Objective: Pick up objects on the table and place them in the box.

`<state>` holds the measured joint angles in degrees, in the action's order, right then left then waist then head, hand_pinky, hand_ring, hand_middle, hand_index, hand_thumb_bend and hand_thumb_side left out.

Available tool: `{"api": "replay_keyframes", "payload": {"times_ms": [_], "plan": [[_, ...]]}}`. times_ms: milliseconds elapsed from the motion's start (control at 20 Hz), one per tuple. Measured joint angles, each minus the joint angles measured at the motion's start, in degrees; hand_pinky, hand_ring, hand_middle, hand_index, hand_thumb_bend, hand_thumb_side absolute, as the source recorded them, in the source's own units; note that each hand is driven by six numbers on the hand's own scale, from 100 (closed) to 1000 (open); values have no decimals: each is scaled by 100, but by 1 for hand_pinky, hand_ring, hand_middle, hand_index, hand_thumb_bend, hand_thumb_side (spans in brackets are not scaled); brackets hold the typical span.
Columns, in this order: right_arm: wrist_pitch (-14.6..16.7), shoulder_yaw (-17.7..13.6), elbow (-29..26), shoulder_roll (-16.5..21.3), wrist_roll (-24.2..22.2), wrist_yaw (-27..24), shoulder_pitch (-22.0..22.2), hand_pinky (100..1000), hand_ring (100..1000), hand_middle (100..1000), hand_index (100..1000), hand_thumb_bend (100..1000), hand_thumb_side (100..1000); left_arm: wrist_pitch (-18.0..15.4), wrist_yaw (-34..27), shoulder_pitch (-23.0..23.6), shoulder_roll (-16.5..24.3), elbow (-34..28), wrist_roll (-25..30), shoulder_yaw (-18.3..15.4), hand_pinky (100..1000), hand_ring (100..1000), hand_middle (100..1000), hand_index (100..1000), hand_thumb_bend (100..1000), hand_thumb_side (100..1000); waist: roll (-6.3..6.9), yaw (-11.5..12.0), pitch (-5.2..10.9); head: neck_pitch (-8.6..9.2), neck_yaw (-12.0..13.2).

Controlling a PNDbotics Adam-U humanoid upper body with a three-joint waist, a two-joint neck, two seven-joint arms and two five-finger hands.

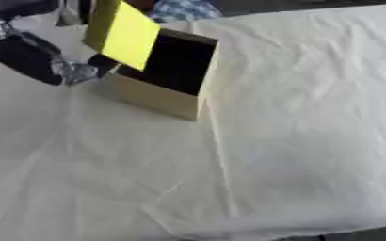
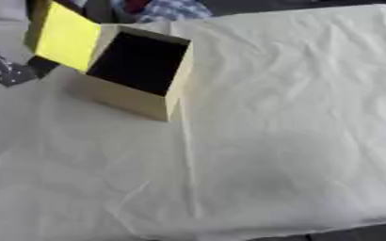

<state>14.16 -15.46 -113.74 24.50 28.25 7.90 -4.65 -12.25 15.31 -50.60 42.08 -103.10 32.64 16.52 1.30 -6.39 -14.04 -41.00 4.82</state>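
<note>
Your table (image 1: 295,141) fills nearly the whole frame, covered by a cream-white cloth (image 2: 287,117) that is creased all over, with one long fold running down from the box toward the lower middle. Along the top edge, beyond the cloth, you have a dark strip of room and a patch of blue-and-white checked fabric (image 1: 182,8) at the upper middle; what it belongs to cannot be made out. A dark sliver also shows at the lower right corner, past the table's edge.

Starting at the upper left of the frame, your left arm (image 1: 23,55) comes in as a black forearm with a silver joint, angled down toward the right. The left hand (image 1: 104,62) is mostly hidden behind a yellow block (image 1: 124,34), only a dark bit of it showing at the block's lower edge. You cannot tell from here how the fingers are set, or whether they are curled on the block.

The yellow block is tilted, its bright face turned toward you, and it sits up off the cloth at the left rim of the box, overlapping the box's upper left corner in the left eye view only.

Just right of it stands the box (image 2: 134,101), tan cardboard with a dark open interior, resting on the cloth in the upper left quarter and turned corner-on to you.

Your right hand shows in neither view.
</note>
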Motion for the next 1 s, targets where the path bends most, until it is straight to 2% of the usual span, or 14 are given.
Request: {"api": "replay_keyframes", "payload": {"times_ms": [350,500,650,700,750,1000], "plan": [[16,0,0,-23,1,-1,-107,594,658,502,691,100,902,-113,373,-939,-739,973,76,76,458,603,597,731,100,302,-32,-2,-234,317,58],[22,0,0,-55,3,-1,-150,594,659,501,691,100,903,-153,605,-1271,-956,1376,62,100,477,618,608,734,100,256,-31,-25,-294,445,54],[24,0,0,-68,2,-4,-196,593,658,501,691,100,903,-251,863,-1437,-1100,1793,38,99,482,625,610,734,100,264,-30,-34,-344,516,37],[24,0,0,-78,0,-8,-198,593,658,501,691,100,899,-293,945,-1460,-1140,1935,25,98,491,632,611,732,100,233,-30,-36,-359,539,23],[25,0,0,-94,-1,-14,-200,593,658,501,691,100,903,-340,1022,-1480,-1177,2066,12,97,497,636,611,731,100,259,-29,-41,-370,544,7],[27,1,0,-118,-24,-40,-246,593,658,500,691,100,904,-684,1435,-1579,-1324,2719,-129,95,545,671,627,730,100,197,-22,-72,-401,580,-47]]}}
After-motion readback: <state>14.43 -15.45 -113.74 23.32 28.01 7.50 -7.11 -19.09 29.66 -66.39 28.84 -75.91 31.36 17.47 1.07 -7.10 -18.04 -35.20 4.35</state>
